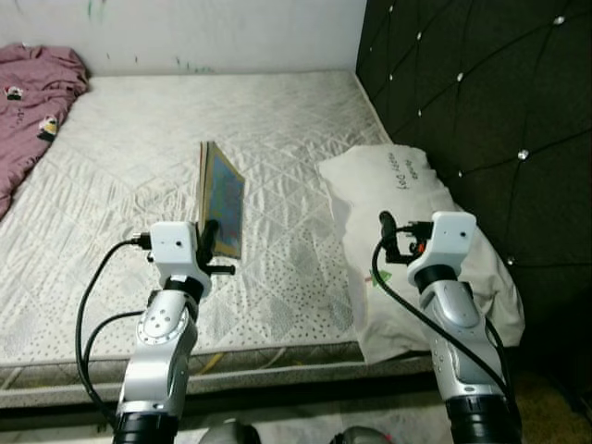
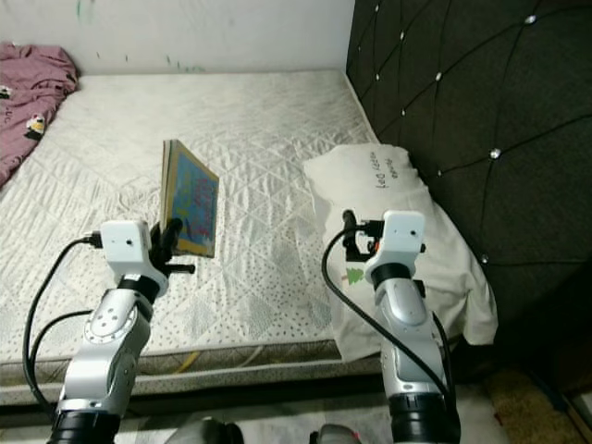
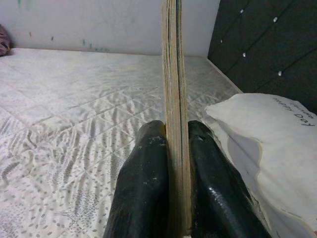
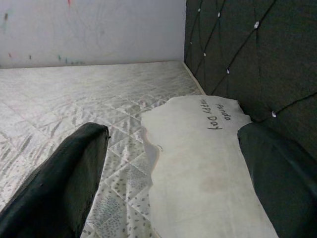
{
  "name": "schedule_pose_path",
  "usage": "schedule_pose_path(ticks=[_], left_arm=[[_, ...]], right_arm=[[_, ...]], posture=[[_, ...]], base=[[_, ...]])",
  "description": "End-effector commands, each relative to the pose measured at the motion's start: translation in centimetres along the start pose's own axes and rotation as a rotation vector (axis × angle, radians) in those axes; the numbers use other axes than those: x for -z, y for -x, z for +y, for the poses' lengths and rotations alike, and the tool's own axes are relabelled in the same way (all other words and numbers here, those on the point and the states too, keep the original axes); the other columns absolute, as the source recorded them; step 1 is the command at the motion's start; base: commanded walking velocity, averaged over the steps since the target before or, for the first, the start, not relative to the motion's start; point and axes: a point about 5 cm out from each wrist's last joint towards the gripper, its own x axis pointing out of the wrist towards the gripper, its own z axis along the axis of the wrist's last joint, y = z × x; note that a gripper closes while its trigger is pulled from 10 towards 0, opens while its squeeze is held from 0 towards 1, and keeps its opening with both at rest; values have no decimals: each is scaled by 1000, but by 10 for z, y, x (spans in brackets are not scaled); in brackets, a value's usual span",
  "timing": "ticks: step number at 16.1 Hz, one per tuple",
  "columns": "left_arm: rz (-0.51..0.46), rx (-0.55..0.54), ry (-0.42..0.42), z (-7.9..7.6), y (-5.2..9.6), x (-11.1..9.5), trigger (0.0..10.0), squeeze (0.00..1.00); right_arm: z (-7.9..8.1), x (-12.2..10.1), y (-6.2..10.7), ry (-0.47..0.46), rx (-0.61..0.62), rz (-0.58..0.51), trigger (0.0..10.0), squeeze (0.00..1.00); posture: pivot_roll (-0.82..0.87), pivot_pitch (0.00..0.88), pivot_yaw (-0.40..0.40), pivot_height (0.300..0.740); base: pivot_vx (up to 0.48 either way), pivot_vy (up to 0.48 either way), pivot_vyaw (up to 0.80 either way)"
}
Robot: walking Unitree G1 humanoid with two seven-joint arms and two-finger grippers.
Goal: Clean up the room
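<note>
Left gripper (image 3: 171, 198) is clamping the book (image 1: 220, 198) upright above the mattress (image 1: 277, 139), beside the pillow (image 1: 416, 250); right gripper (image 4: 168, 163) is hanging spread over that pillow. Next, I'd say: carrying the book off the bed.

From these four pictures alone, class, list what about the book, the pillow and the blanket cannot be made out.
- Book, shut in the left gripper: left wrist view shows its edge only; cover picture too small in the eye views.
- Pillow: near end behind the right gripper and arm.
- Pink blanket: cut off by the left edge.
</note>
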Motion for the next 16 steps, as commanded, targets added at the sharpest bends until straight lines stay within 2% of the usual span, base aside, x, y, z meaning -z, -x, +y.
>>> schedule_pose_path(ticks=[1, 5, 16], left_arm=[[-59, -4, -14, 1, -3, -13, 10000, 0], [-61, 5, -14, 0, -5, -14, 10000, 0], [-92, 7, 16, 0, -5, -19, 10000, 0]], right_arm=[[0, -4, -1, 5, 0, -9, 10000, 0], [1, -4, -1, 7, -2, -8, 10000, 0], [0, -2, 0, 3, -13, 9, 10000, 0]], posture=[[-112, 20, 7, 689], [-113, 15, 8, 655], [-109, 18, -10, 655]], base=[[0, 0, 0], [0, 0, 0], [0, 0, 0]])
